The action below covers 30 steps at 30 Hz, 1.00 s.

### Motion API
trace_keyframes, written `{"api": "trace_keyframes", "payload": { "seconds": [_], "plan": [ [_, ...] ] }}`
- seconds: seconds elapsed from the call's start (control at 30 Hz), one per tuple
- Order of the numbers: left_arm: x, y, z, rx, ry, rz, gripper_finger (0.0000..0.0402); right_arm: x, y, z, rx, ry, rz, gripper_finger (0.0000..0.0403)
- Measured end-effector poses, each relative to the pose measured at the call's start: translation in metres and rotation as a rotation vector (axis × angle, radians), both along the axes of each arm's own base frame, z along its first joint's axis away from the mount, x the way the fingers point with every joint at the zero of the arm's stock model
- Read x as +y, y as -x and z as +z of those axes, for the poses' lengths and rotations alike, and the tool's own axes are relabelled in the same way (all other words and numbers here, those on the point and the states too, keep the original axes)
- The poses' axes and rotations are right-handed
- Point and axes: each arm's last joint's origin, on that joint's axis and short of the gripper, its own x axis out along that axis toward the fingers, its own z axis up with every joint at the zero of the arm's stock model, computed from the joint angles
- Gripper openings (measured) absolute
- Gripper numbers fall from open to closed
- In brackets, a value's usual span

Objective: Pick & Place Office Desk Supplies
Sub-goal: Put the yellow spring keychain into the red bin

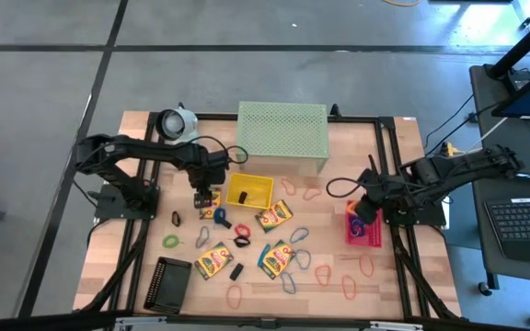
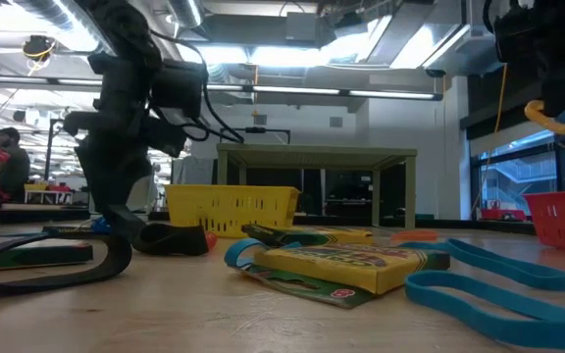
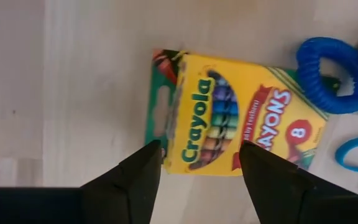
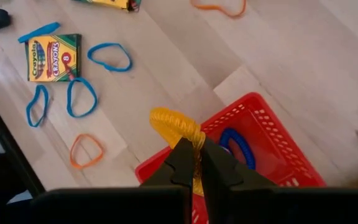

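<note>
Your left tool [image 1: 206,198] hangs over the table [image 1: 339,285] just beside the yellow mesh tray [image 1: 250,190], and its fingers [image 3: 135,180] stand spread wide. Straight below, the left wrist view shows a yellow-green crayon box [image 3: 238,115] lying flat on the wood, one end of it between the two finger tips (whether they touch it you cannot tell). A blue coiled loop [image 3: 334,74] lies against that box's far corner.

Your right tool [image 1: 364,210] hovers above the red mesh tray [image 1: 364,230] at the right of the table. Its fingers are closed on a yellow coiled loop [image 4: 178,127], which sticks out past the tips, and a blue loop [image 4: 235,146] already lies inside the tray.

The rest of the supplies are scattered over the middle of the table: more crayon boxes [image 1: 213,261], thin loops in blue [image 1: 300,259], orange [image 1: 349,288] and red [image 1: 288,185], and a small black clip [image 1: 236,271]. A black mesh tray [image 1: 167,283] sits near the front left corner, and the pale green mesh shelf [image 1: 282,131] stands at the far edge.
</note>
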Motion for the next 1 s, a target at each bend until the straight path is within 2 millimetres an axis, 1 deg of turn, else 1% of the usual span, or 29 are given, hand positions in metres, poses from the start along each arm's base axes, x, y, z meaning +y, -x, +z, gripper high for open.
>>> {"api": "trace_keyframes", "payload": {
  "seconds": [0.13, 0.27, 0.4, 0.5, 0.67, 0.77, 0.9, 1.0],
  "plan": [
    [0.004, 0.001, 0.000, 0.002, -0.008, 0.017, 0.0219, 0.003, 0.001, 0.000, -0.001, 0.001, 0.011, 0.0011],
    [0.008, -0.001, 0.004, -0.011, -0.010, 0.043, 0.0220, 0.006, 0.002, 0.000, -0.001, -0.005, 0.017, 0.0010],
    [0.008, -0.004, 0.005, -0.059, 0.018, 0.000, 0.0222, 0.007, 0.002, 0.000, 0.000, -0.012, 0.009, 0.0012],
    [0.008, -0.004, 0.005, -0.063, 0.016, -0.024, 0.0222, 0.008, 0.004, 0.000, 0.013, -0.010, 0.016, 0.0015],
    [0.014, -0.004, 0.005, -0.070, -0.006, 0.011, 0.0222, 0.008, 0.008, -0.003, 0.057, 0.011, 0.025, 0.0010],
    [0.018, -0.003, 0.005, -0.073, -0.010, 0.027, 0.0222, 0.010, 0.011, -0.014, 0.108, -0.019, 0.034, 0.0010],
    [0.020, -0.002, 0.005, -0.074, -0.009, 0.035, 0.0222, 0.013, 0.017, -0.037, 0.201, -0.052, 0.035, 0.0010],
    [0.020, -0.002, 0.005, -0.078, -0.010, 0.024, 0.0222, 0.016, 0.013, -0.039, 0.158, -0.062, 0.037, 0.0010]
  ]
}}
